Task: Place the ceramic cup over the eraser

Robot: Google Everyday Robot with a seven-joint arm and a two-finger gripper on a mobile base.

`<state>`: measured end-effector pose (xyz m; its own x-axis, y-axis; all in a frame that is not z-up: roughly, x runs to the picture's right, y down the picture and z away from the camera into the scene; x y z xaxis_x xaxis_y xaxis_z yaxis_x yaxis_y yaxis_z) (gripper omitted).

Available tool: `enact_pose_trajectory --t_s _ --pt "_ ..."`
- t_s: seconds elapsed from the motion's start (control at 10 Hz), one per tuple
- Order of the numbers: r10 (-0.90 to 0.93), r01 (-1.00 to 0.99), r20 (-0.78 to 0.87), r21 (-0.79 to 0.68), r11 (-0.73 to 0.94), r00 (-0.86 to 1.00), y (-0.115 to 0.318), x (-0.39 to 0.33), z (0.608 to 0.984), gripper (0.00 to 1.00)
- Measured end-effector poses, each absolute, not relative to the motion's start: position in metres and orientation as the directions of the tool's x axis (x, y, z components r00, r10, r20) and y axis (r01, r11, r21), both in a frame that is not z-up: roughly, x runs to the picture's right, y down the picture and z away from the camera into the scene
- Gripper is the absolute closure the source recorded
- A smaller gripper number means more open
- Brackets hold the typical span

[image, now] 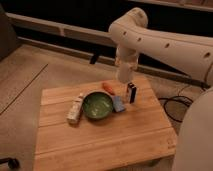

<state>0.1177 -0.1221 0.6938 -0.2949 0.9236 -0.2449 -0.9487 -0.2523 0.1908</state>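
The ceramic cup (124, 74) is a small cream-white cylinder hanging under the arm's wrist, with my gripper (125, 71) shut on it. It hovers just above and slightly left of the eraser (131, 92). The eraser is a dark upright block with a pale edge, standing on the wooden table (110, 137) near its far right part. A small gap shows between the cup's lower end and the eraser's top. The fingers themselves are hard to make out against the cup.
A green bowl (97, 105) sits mid-table, with a flat blue pad (119, 104) touching its right side. An orange piece (107, 86) lies behind the bowl, and a long white bottle (76, 108) lies to its left. The arm's white bulk fills the right side.
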Motion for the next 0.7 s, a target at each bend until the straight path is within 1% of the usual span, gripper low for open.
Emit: enact_pose_trajectory --t_s 0.1,0.4,0.7 --pt "0.915 -0.940 -0.234 0.181 -0.290 -0.328 -0.127 0.132 0.689 1.00" --pt "0.881 -0.911 -0.241 0.185 -0.369 -0.406 -0.123 0.168 0.688 1.00" --pt "0.850 -0.889 -0.265 0.192 -0.416 -0.455 -0.117 0.200 0.701 1.00"
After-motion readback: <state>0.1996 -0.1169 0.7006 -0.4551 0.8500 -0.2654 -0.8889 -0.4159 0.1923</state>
